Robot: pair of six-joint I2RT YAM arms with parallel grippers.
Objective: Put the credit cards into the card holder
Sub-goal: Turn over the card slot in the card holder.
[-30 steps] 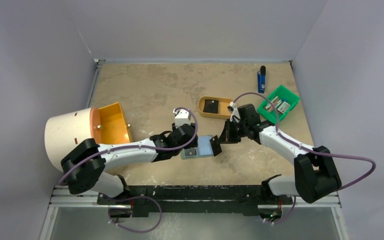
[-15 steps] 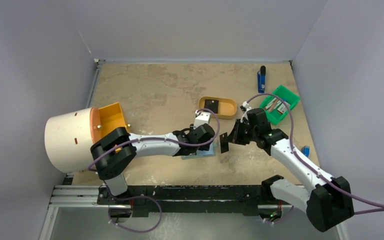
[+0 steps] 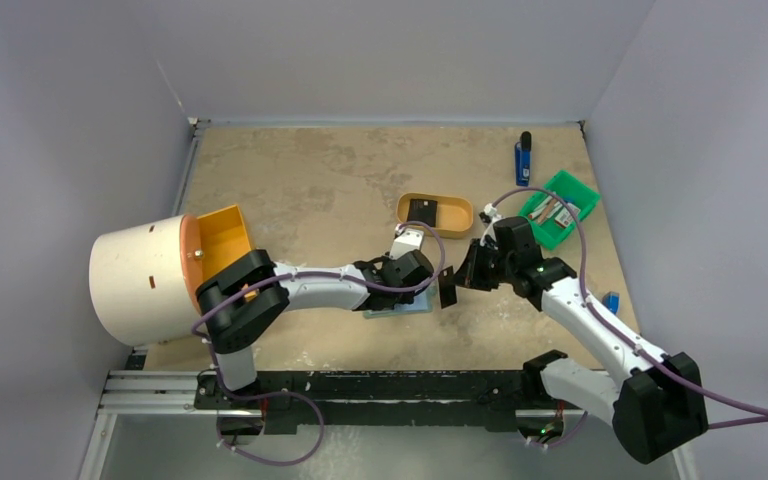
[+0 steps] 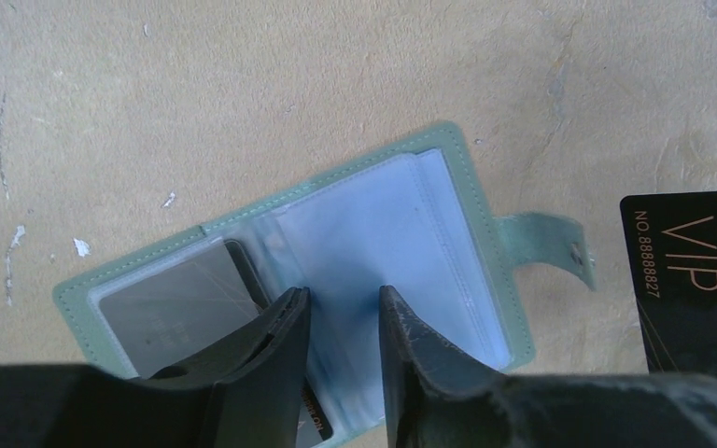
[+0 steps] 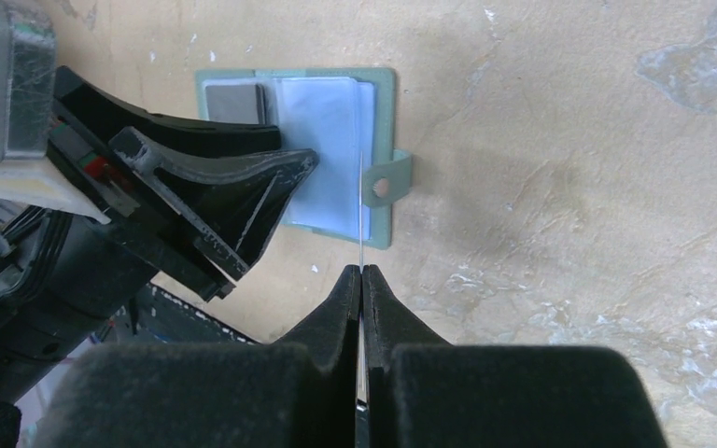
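The left gripper (image 4: 341, 297) hangs over the open card holder (image 4: 383, 219), which lies flat on the table (image 4: 243, 84) at mid-front, just beside both arms. Its jaws stand part-way apart over the clear sleeves, and nothing is visibly clamped between them. I cannot tell whether the fingertips actually press the sleeves down. If they do not, the soft holder is free to slide or pivot once anything pushes on it.

A grey card (image 4: 173, 308) already fills the left pocket, so the only room is in the clear sleeves at the right half. Those sleeves lie flat with no mouth visibly gaping, so a card edge may skate over the plastic instead of entering.

Further right, the black VIP card (image 4: 700, 280) hangs near the snap tab (image 4: 546, 243), apart from the holder. In the right wrist view it is edge-on, lined up with the stitched rim rather than a sleeve opening. Driven ahead like this, it would likely catch the rim or tab and shove the holder towards the left fingers.

The right gripper (image 5: 361, 273) is fully closed on one end of that card. With so narrow a hold, any snag may twist the card in the pads or pull it free.
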